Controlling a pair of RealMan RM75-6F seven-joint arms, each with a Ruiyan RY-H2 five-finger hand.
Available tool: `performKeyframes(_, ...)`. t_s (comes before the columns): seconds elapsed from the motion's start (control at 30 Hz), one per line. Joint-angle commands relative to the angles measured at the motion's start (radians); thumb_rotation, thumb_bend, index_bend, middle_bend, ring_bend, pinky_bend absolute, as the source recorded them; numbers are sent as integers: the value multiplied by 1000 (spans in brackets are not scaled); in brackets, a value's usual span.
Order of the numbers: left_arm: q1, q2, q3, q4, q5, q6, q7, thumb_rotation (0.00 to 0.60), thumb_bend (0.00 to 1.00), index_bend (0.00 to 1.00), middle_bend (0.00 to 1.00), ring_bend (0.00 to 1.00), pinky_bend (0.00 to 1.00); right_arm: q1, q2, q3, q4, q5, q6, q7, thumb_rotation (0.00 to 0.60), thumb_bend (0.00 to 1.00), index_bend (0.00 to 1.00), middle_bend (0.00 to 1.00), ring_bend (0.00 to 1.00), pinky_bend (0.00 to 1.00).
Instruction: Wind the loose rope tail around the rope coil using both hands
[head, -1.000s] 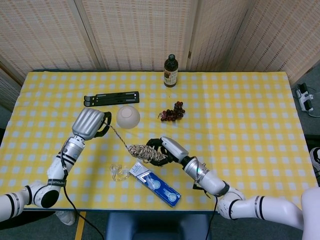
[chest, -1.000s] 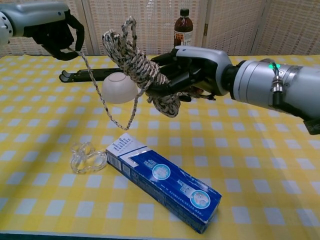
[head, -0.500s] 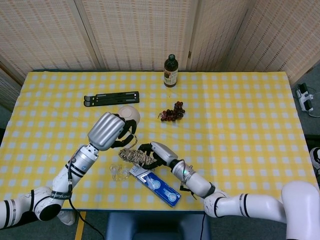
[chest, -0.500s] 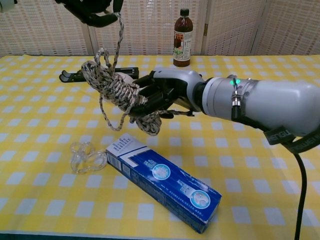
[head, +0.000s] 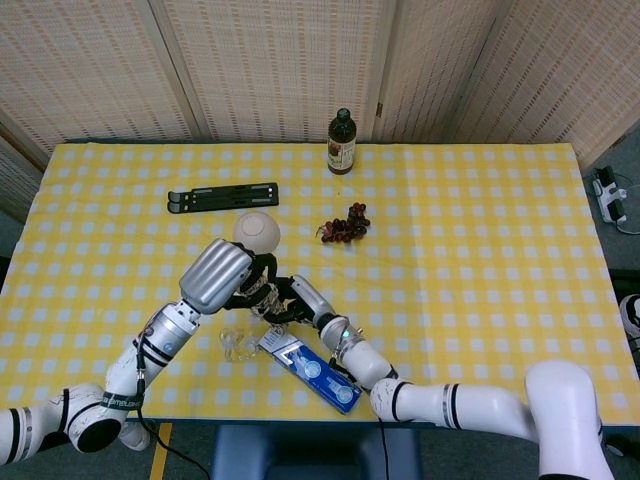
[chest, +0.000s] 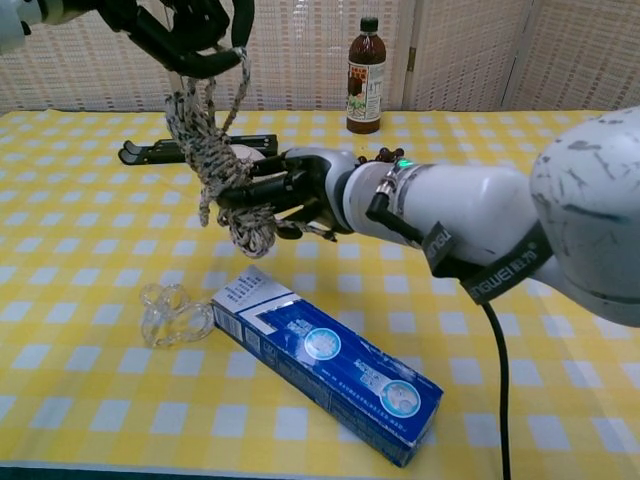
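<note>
The rope coil (chest: 212, 158), a mottled beige and black bundle, hangs above the table, standing almost upright. My right hand (chest: 290, 190) grips its lower part from the right. My left hand (chest: 185, 30) is directly above the coil's top and holds the loose rope tail (chest: 240, 75), which runs in a short loop down to the bundle. In the head view the left hand (head: 220, 275) covers most of the coil (head: 262, 298), with the right hand (head: 293, 297) close beside it.
A blue box (chest: 330, 360) and a clear plastic piece (chest: 175, 315) lie under the hands. A white bowl (head: 258, 228), a black stand (head: 222, 197), grapes (head: 344, 224) and a brown bottle (head: 341, 142) sit further back on the yellow checked table (head: 480, 250).
My right hand carried the coil leftward and turned it more upright. My left hand swung from far left to just above the coil, shortening the free tail.
</note>
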Motion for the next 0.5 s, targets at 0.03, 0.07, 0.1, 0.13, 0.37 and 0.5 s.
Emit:
performKeyframes(0.03, 13, -3, 14, 9, 13, 4, -21, 600, 525, 657, 880, 772, 705, -10, -39, 40, 19, 21, 48, 38, 600, 511, 996, 857, 977, 868)
performKeyframes(0.07, 18, -2, 18, 12, 18, 6, -28, 600, 526, 657, 880, 772, 705, -14, -46, 46, 22, 18, 60, 42, 600, 511, 996, 857, 977, 868)
performKeyframes(0.1, 23, -1, 23, 15, 23, 8, -35, 600, 527, 657, 880, 771, 705, -18, -53, 52, 26, 13, 71, 47, 600, 511, 996, 857, 977, 868)
performKeyframes(0.13, 30, 2, 30, 20, 29, 11, -44, 600, 526, 657, 880, 771, 705, -26, -62, 62, 31, 3, 88, 57, 600, 510, 996, 857, 977, 868)
performKeyframes(0.37, 84, 16, 73, 62, 62, 36, -118, 600, 525, 658, 880, 769, 705, -96, -76, 128, 41, -82, 118, 170, 600, 510, 996, 857, 977, 868)
performKeyframes(0.5, 110, 22, 93, 103, 54, 26, -180, 600, 525, 658, 880, 767, 705, -142, -55, 159, 38, -152, 102, 248, 600, 510, 995, 857, 980, 868)
